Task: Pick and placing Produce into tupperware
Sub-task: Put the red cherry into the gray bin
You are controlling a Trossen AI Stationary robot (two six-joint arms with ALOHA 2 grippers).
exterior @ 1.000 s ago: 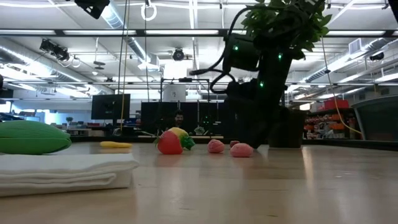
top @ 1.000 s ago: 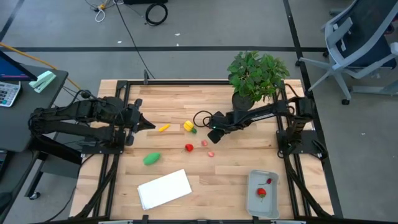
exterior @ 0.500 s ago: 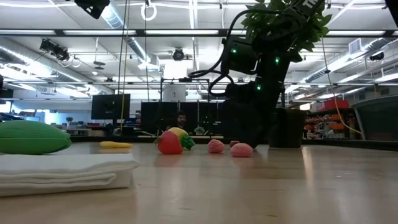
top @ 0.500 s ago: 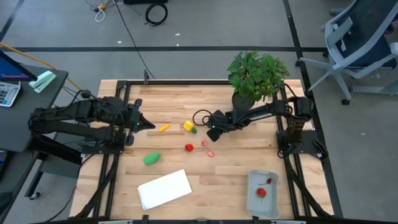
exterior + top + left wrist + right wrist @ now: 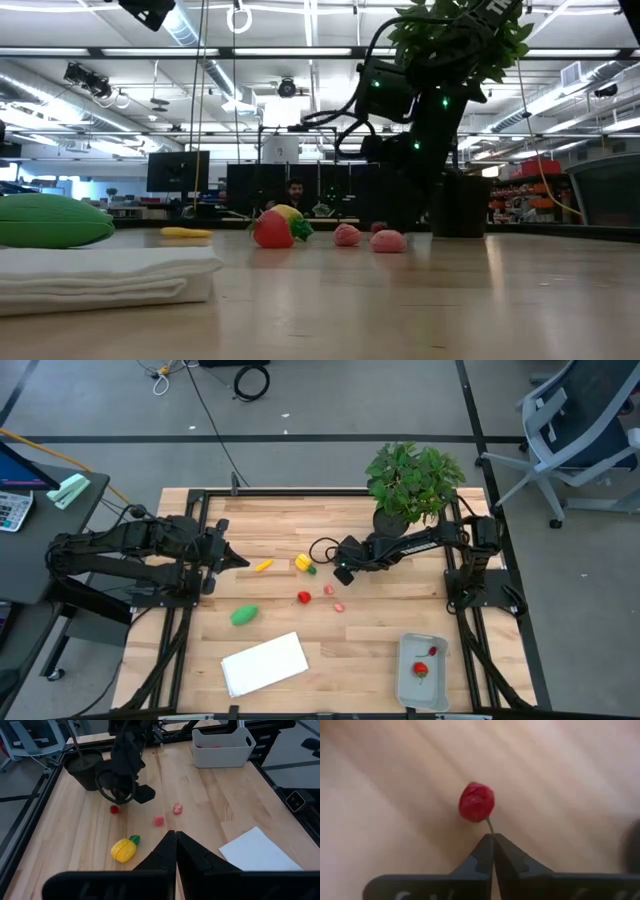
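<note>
My right gripper (image 5: pixel 340 573) is over the table's middle, in front of the potted plant, shut on a small red cherry-like piece (image 5: pixel 476 801). On the wood nearby lie a yellow piece with green leaves (image 5: pixel 304 563), a long yellow piece (image 5: pixel 263 566), a red strawberry (image 5: pixel 304 597), two pink pieces (image 5: pixel 329 590) (image 5: pixel 339 606) and the green oval (image 5: pixel 244 616). The grey-blue tupperware (image 5: pixel 403 680) stands at the near right with red pieces in it. My left gripper (image 5: pixel 240 561) is shut and empty at the table's left. My right gripper pinches the red piece's thin stem (image 5: pixel 490 826) between its two fingertips. The red ball sticks out just beyond the tips. I cannot tell whether it is clear of the table.
A potted plant (image 5: pixel 412 482) stands at the far right, close behind my right arm. A flat white sheet (image 5: pixel 264 664) lies at the near left. A black frame (image 5: pixel 190 610) runs along both sides of the table.
My right gripper has shifted a little toward the table's far edge, and closed. The loose pieces have stayed where they were.
</note>
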